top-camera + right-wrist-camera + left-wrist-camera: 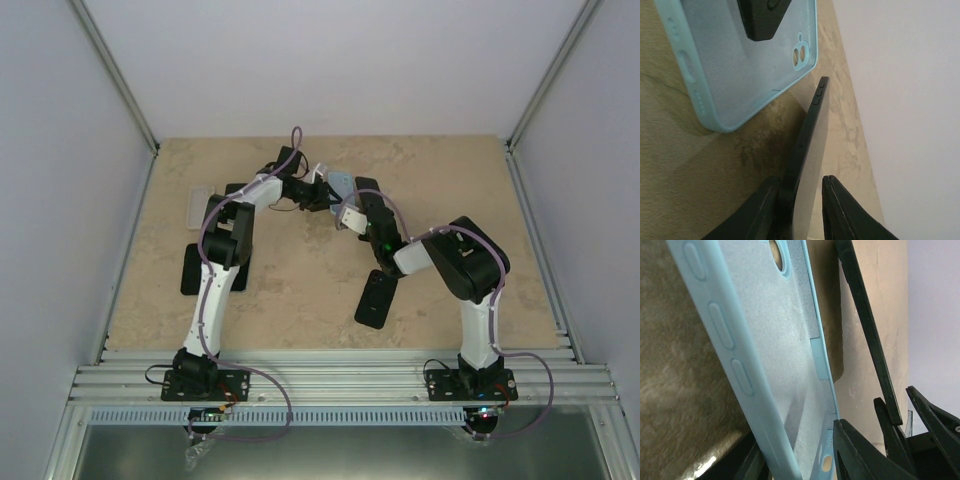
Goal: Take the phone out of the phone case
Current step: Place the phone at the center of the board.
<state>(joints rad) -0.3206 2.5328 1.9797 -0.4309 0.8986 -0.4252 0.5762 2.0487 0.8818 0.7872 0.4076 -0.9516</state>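
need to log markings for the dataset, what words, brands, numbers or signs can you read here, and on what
No text can be read in any view.
case: plain blue inside, no print seen.
phone: only its edge and a bare face show, no logo seen.
black slabs: too small to tell.

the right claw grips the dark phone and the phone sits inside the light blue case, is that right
No. The right claw does grip the dark phone, but the phone is out of the light blue case: the right wrist view shows the case empty, its inner face bare, with the phone apart from it.
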